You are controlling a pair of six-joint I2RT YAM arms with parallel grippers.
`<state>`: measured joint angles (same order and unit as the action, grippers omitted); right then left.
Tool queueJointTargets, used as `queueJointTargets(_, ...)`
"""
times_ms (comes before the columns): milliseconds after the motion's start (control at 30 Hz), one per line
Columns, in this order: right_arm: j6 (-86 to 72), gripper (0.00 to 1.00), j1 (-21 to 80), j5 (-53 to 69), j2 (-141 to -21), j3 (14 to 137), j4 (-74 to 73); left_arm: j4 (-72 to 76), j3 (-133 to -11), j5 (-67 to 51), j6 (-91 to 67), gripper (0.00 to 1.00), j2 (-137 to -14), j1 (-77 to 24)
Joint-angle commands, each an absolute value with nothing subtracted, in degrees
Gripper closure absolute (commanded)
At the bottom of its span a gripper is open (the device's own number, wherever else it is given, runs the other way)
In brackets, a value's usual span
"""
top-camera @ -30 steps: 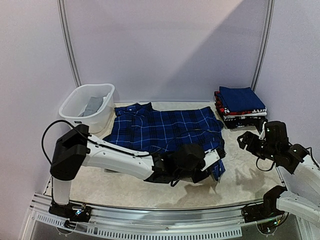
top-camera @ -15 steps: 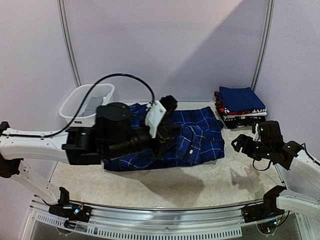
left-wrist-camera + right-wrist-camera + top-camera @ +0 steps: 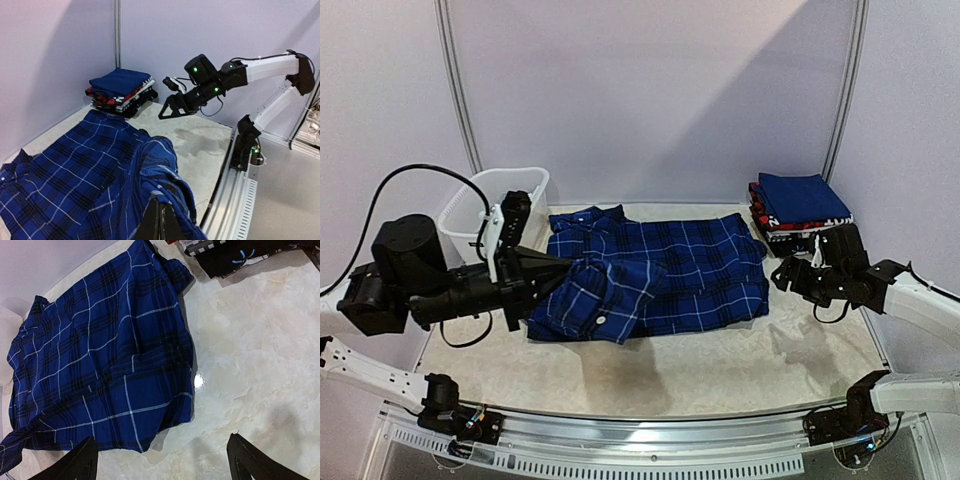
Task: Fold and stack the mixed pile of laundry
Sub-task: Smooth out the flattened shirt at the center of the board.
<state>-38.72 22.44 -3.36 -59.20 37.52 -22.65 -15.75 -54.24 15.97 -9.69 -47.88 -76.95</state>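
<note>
Although the white basket [image 3: 460, 226] carries a small dark label on its front wall, the print is too small to read; the folded stack [image 3: 800, 214] at the far right corner shows white marks on its black and red layers under a plain dark blue top piece, and these cannot be read either; no brand is legible on either arm.

The plaid shirt [image 3: 680, 262], dark blue with thin light lines, lies spread across the middle of the table [image 3: 720, 365], collar toward the basket; its near left part is bunched and raised off the surface, doubled over the rest of the cloth. The left gripper [image 3: 565, 270] is clenched on that raised fold, and in the left wrist view the fingers [image 3: 161, 222] meet with plaid cloth draped over and around them. The left arm reaches in from the left and crosses in front of the basket, hiding much of it; a black cable [image 3: 420, 176] loops above it.

The right gripper [image 3: 783, 272] hovers over bare table just beside the shirt's right edge, in front of the stack, grasping nothing; its fingers [image 3: 75, 465] stand wide apart in the right wrist view.
</note>
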Motion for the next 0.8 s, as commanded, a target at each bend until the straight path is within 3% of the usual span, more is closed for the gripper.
queueJointTargets(0,-36.96,0.09,22.49,-4.82,-62.05,42.57,-24.05,-26.21,-52.31,8.97,-15.9,1.0,-42.58,-78.21)
queueJointTargets(300,-32.78,0.11,24.94,-5.32,-68.4,51.86,-28.65,-22.31,-45.46,-5.16,-19.02,1.0,-31.59,-80.16)
queueJointTargets(767,-23.55,0.15,31.67,-0.66,-89.25,71.67,-33.22,-19.71,-50.29,-8.12,-18.57,1.0,-49.35,-80.34)
